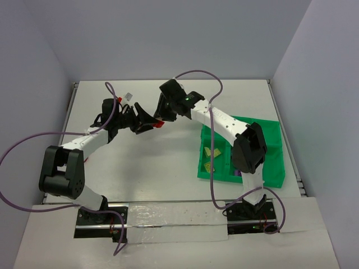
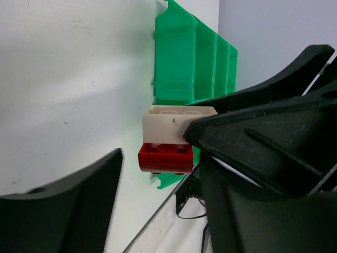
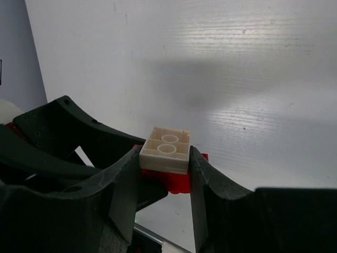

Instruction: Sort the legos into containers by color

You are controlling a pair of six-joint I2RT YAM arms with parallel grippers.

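Your R gripper (image 3: 164,161) had its jaws clamped on a cream brick (image 3: 166,149) w/ a red brick (image 3: 181,183) joined to it, over the tabletop (image 3: 237,79) mid-workspace, well apart from the green tray (image 1: 270,168). Your L gripper (image 1: 147,119) faced it from the opposite side w/ jaws spread, one finger (image 2: 68,211) clear of both bricks; couldn't tell if the other touched. Three pale yellow-green bricks (image 1: 211,152) lay in one tray compartment.
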